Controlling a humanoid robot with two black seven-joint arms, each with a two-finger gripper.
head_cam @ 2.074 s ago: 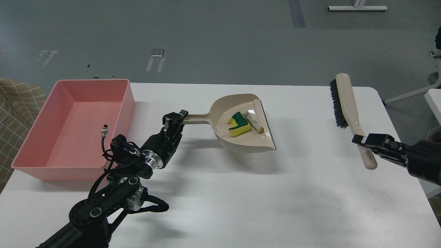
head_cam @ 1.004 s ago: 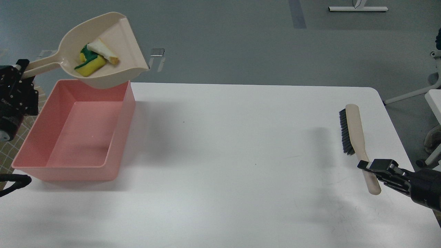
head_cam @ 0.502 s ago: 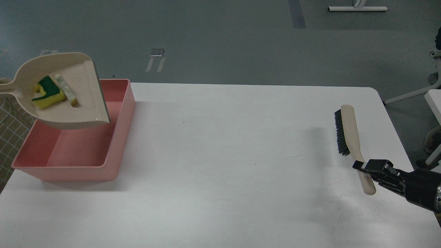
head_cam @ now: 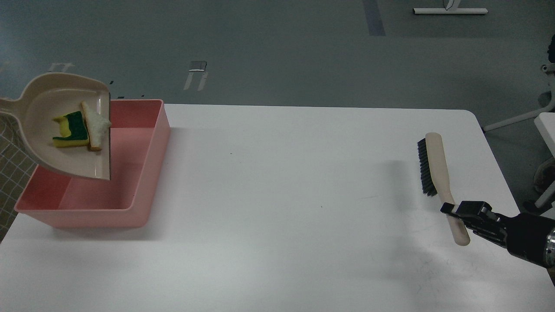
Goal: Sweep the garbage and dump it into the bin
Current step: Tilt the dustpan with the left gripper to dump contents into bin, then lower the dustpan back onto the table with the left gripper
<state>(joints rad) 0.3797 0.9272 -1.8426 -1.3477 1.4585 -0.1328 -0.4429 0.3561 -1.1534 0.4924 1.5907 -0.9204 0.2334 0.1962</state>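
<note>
The beige dustpan [head_cam: 52, 156] hangs tilted over the left part of the salmon-pink bin [head_cam: 143, 173], its lip pointing down into it. The yellow sponge piece with a green layer [head_cam: 71, 130] and the pale cream scrap [head_cam: 96, 128] lie in the pan close to its lip. The pan's handle runs off the left edge, so my left gripper is out of view. My right gripper [head_cam: 459, 212] is shut on the handle of a beige brush with black bristles [head_cam: 435, 160] at the right side of the table.
The white table [head_cam: 282, 195] carries the bin at its left end. A chequered beige cloth [head_cam: 11, 182] lies left of the bin. White furniture legs [head_cam: 542, 117] stand off the table's right edge.
The dustpan was lifted from the table's middle, carried left above the bin, then tilted more steeply. The garbage has slid toward its lip. The brush has shifted slightly toward me.
</note>
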